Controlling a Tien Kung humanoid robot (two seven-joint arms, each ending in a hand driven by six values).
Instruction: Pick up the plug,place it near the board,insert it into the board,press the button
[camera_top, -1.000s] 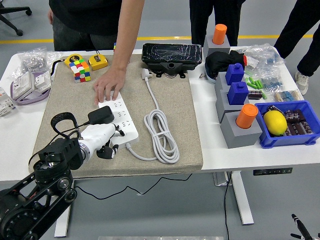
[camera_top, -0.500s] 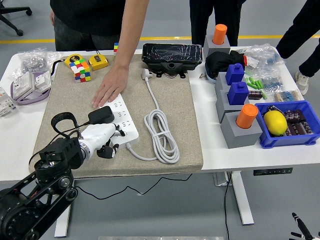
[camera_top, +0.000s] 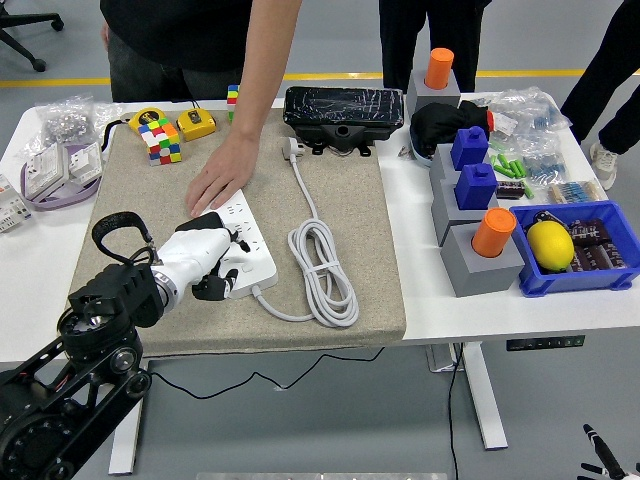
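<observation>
The white power board (camera_top: 252, 243) lies on the beige mat (camera_top: 340, 200). A person's hand (camera_top: 217, 177) presses flat on the board's far end. My left hand (camera_top: 207, 258), with black fingers, is over the board's near-left part, shut on the black plug (camera_top: 205, 221). Only the plug's top shows above my fingers. Its black cable (camera_top: 108, 232) runs behind my hand. I cannot tell whether the plug's pins touch a socket. My right hand is just in view at the bottom right.
The board's white cord (camera_top: 322, 262) lies coiled to its right, ending in a white plug (camera_top: 292, 148). A Rubik's cube (camera_top: 160, 140), a yellow tape measure (camera_top: 196, 124) and a black case (camera_top: 343, 108) are farther back. Grey blocks (camera_top: 480, 258) and a blue bin (camera_top: 580, 262) stand right.
My left hand has risen and moved slightly forward with the plug. The person's hand has slid slightly along the board's far end.
</observation>
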